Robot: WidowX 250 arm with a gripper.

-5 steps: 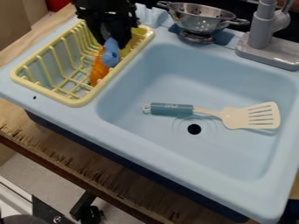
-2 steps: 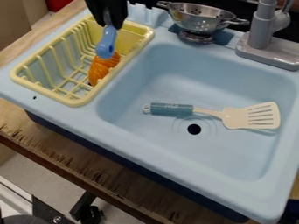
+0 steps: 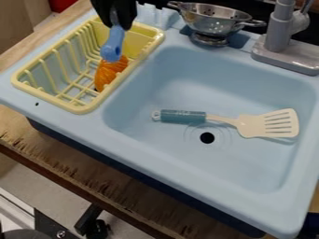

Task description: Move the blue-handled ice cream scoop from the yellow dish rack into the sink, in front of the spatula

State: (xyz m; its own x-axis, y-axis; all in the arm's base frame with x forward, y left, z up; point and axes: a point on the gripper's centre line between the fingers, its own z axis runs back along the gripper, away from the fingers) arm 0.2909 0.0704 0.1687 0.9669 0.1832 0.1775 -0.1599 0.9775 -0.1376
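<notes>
Above the far end of a pale yellow, slatted plastic dish rack (image 3: pixel 78 110), a smooth blue piece with a rounded lower end (image 3: pixel 112 47) hangs from the black two-finger claw (image 3: pixel 116 25). The claw is closed on the upper part of the blue piece, which points down at a slight tilt, its lower end just beside or over a bright orange, ribbed object (image 3: pixel 107 76) in the rack. From this angle it is hard to tell whether the two touch. The orange object lies near the rack's side next to the basin, and its full shape cannot be made out.

The rack sits at the left of a light blue plastic toy sink (image 3: pixel 187 171), right beside the wide, rounded basin (image 3: pixel 181 84). Across the basin floor lies a spatula with a cream slotted head (image 3: pixel 269 124) and a teal, patterned handle (image 3: pixel 181 116); the handle points toward the rack and the head toward the right wall. Just below its neck is a round, dark drain hole (image 3: pixel 207 137).

Behind the basin, a shiny metal colander with two side handles (image 3: pixel 215 19) stands upright on a dark round burner (image 3: pixel 210 40). To its right is a gray plastic faucet (image 3: pixel 280 28) on a flat gray base (image 3: pixel 289 57). Under the whole sink runs a wooden counter with a rough, splintered front edge (image 3: pixel 100 184).
</notes>
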